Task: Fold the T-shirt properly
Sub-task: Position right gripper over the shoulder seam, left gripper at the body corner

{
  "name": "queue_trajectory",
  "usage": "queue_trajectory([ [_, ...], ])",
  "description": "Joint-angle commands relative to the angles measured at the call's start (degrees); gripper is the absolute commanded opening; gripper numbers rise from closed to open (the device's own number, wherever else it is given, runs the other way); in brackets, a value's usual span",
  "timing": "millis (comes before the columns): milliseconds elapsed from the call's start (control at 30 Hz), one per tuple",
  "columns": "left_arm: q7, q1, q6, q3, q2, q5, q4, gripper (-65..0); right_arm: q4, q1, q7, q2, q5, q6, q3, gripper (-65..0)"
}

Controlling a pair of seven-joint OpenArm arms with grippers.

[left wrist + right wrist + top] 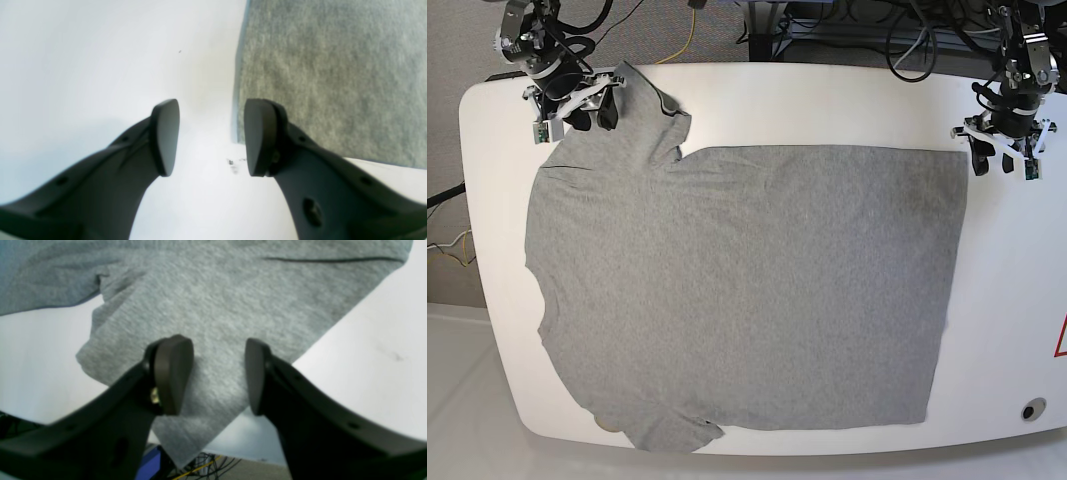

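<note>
T-shirt [737, 290] lies flat and covers most of the table [827, 100]; nothing stands on it, so passage above the cloth is unobstructed. Bare tabletop strip runs along the far edge and down the side by the hem. Left gripper [211, 136] hangs over that bare strip just beside the hem corner, jaws apart, nothing between them, white table under the gap. Right gripper [218, 376] sits over the sleeve [213, 323] at the table's corner, jaws apart, cloth below the gap. Cables [757, 25] crowd the floor behind the far edge.
</note>
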Motion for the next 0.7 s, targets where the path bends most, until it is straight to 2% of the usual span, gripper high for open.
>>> queue_trajectory([
  [0, -0.41, -0.33, -0.06, -0.32, -0.88, -0.68, -0.43, -35.3, 0.67, 0.08, 0.99, 0.42, 0.89, 0.54, 0.1, -36.3],
  [667, 0.8, -1.95, -0.01, 0.25, -0.89, -1.03, -2.88, -35.1, -1.17, 0.46, 0.89, 0.32, 0.66, 0.57, 0.13, -36.2],
])
